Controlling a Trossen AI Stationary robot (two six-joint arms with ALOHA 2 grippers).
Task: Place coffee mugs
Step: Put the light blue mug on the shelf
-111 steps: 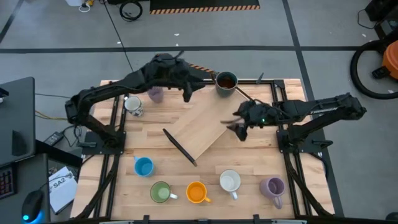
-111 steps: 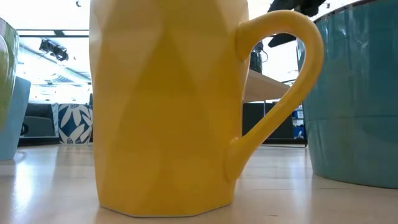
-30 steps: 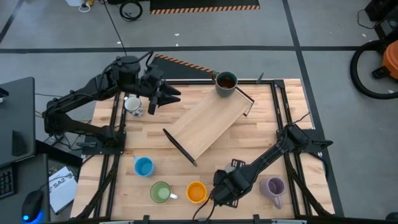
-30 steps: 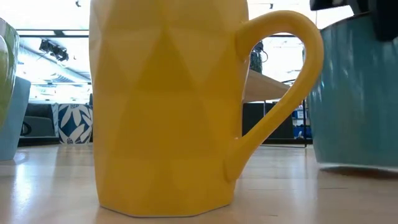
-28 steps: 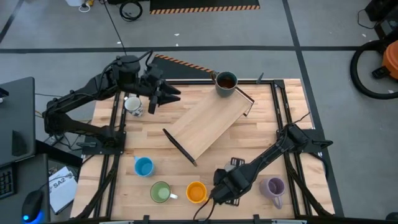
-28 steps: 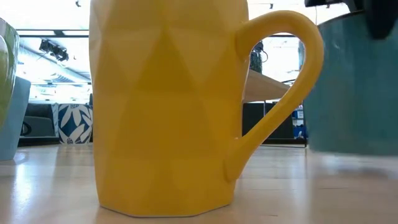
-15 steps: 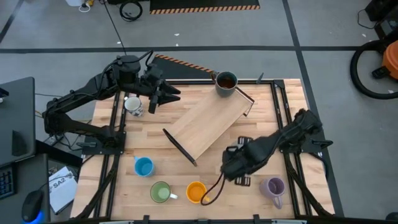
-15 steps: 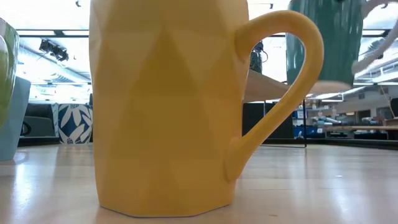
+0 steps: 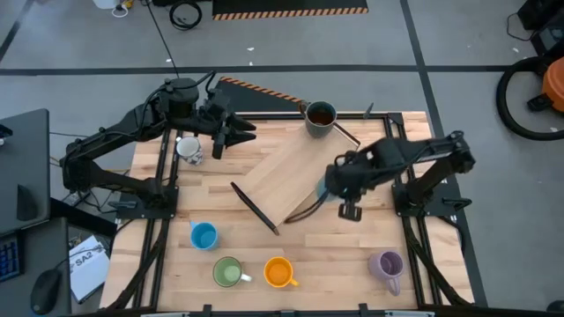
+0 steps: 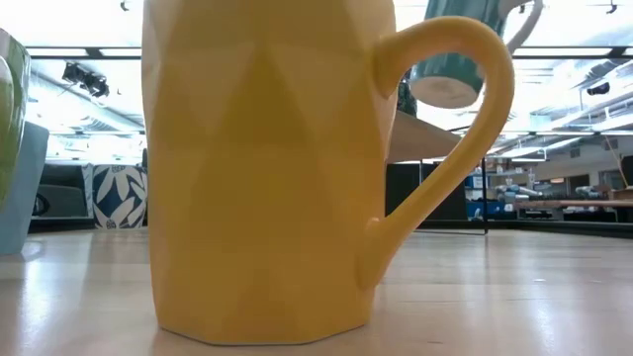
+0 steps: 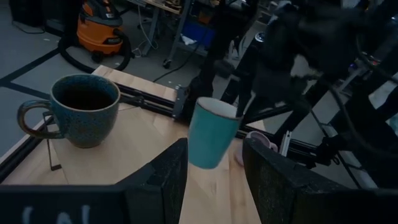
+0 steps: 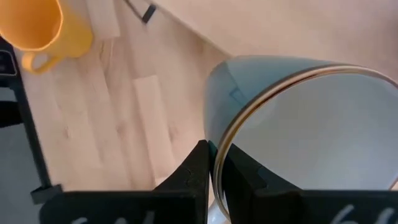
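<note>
Table (image 9: pixel 352 264): light wooden butcher-block top in a dark metal frame. A pale wooden board shelf (image 9: pixel 286 180) lies at an angle across its middle.

Right gripper (image 9: pixel 333 185) sits over the shelf's near right edge, fingers pinched on the rim of a teal-walled, white-lined mug (image 11: pixel 211 132), which hangs clear of the surface, tilted, its pale base visible in the low view (image 10: pixel 450 91).

Left gripper (image 9: pixel 220 136) hangs near the far left corner, fingers apart with nothing between them.

Mugs at rest:
- dark blue-green mug with brown inside (image 9: pixel 320 117), far edge, on the shelf's raised end
- orange-yellow faceted mug (image 9: pixel 278 272), near edge
- green mug (image 9: pixel 228 272), just left of the orange one
- blue mug (image 9: pixel 204 235), left of and farther back than the green one
- lilac mug (image 9: pixel 386 266), near right corner
- white patterned mug (image 9: pixel 189 149), beside the left gripper
</note>
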